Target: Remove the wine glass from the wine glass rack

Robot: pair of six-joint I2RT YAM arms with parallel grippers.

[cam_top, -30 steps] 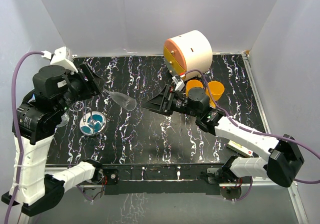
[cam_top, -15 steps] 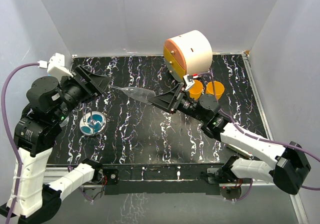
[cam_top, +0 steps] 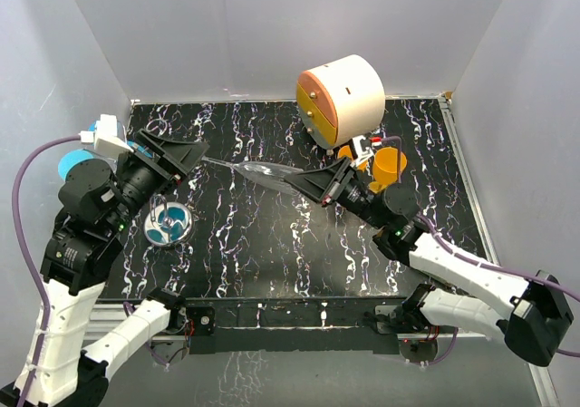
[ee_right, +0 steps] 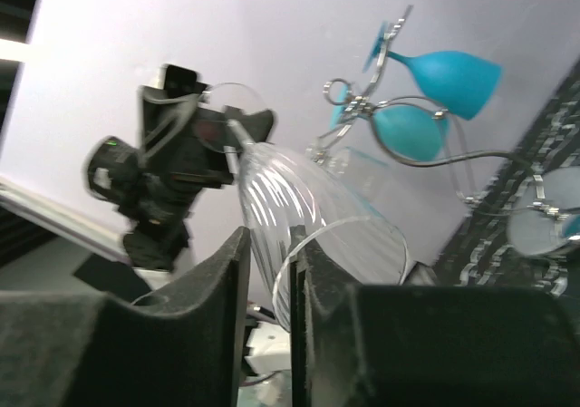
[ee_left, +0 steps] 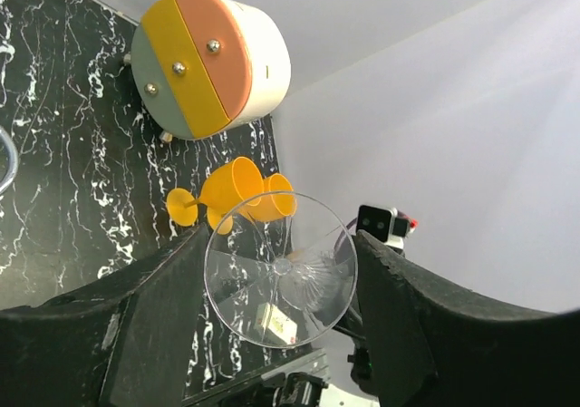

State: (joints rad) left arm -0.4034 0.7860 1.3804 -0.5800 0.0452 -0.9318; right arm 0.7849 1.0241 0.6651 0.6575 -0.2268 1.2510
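A clear wine glass (cam_top: 258, 171) lies level in the air between my two arms. My left gripper (cam_top: 181, 158) is shut on its round foot (ee_left: 279, 269), whose edge meets both fingers (ee_left: 163, 307). My right gripper (cam_top: 304, 183) is shut on the wall of the bowl (ee_right: 299, 208) at its rim, one finger inside and one outside. The wine glass rack shows as a shiny disc base (cam_top: 169, 223) below my left arm. Its curled wire arms (ee_right: 362, 108) carry blue glasses (ee_right: 453, 76).
A round white-and-orange drawer cabinet (cam_top: 343, 94) stands at the back, right of centre. Orange cups (cam_top: 390, 164) lie just in front of it, behind my right gripper. Grey walls close in the black marbled table (cam_top: 272, 244) on three sides.
My right gripper has moved up and shut on the glass's bowl rim. My left arm has shifted right, turning the glass toward the right arm.
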